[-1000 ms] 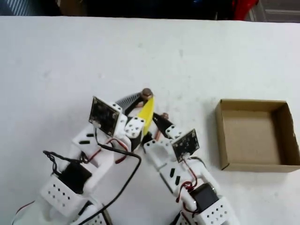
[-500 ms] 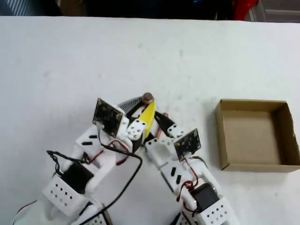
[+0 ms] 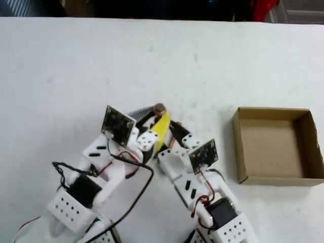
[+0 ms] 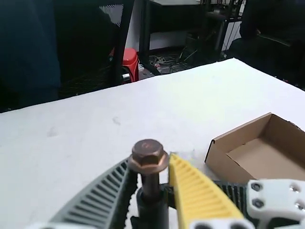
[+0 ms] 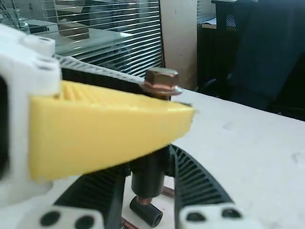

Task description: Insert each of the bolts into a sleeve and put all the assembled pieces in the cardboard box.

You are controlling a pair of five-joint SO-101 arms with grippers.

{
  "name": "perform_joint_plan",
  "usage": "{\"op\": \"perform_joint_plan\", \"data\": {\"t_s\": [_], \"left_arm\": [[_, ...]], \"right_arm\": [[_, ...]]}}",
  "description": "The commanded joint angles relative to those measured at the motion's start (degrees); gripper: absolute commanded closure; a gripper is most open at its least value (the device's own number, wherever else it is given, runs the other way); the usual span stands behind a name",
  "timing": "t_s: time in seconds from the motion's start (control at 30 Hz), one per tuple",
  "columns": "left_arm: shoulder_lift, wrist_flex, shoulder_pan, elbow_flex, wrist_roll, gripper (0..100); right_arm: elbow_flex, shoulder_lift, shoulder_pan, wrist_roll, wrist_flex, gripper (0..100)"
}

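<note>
left gripper: clamped on the bolt, just under the hex head. The shank is pinched between the grey finger and the yellow finger.

right gripper: closed too. The sleeve is squeezed between its two black ribbed fingers, right below the left gripper's grip.

bolt: held upright with the head on top. In the left wrist view the shank can be seen going down into the sleeve. In the right wrist view a copper tip is seen poking out of the sleeve's lower end, so it looks pushed through. How far it's seated can't really be told.

sleeve: black and upright, held up off the table with the bolt inside it.

both arms: seen in the high view meeting tip to tip near the middle of the table. The yellow finger is laid across just above the right gripper's fingers.

loose sleeve: another black one, left lying on its side on the table under the held pair.

second bolt: a bit of copper thread is spotted lying close by the loose sleeve, and the rest is hidden.

cardboard box: parked open-topped on the table on the right arm's side, well apart from both grippers.
</note>
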Motion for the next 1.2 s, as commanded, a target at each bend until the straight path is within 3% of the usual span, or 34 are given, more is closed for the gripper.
{"op": "perform_joint_plan", "data": {"t_s": [0.0, 0.13, 0.37, 0.67, 0.93, 1.07, 1.17], "left_arm": [[-0.48, 0.0, -0.04, -0.35, -0.26, 78], [-0.48, 0.0, -0.66, -0.44, -0.26, 74], [-0.4, 0.0, -7.96, -0.35, -0.62, 71], [-0.84, -0.26, -8.13, -1.41, -0.53, 66], [-12.88, 0.18, -9.19, -4.31, -0.62, 66], [-18.59, 8.79, -14.37, -4.48, -0.62, 68], [-21.85, 14.59, -19.3, -4.4, -0.62, 80]], "right_arm": [[0.44, -0.84, 0.66, -0.35, -0.31, 98.1], [0.44, -0.84, 0.75, -0.35, -0.31, 98.1], [0.44, -0.84, 0.75, -0.35, -0.31, 98.1], [0.44, -0.84, 0.84, 0.09, -0.13, 98.1], [0.44, -0.84, 4.09, 0.09, 2.59, 98.1], [-0.62, -0.84, 8.84, 0.09, 2.77, 98.2], [-4.4, -0.84, 12.35, 0.09, 7.78, 98.2]]}}
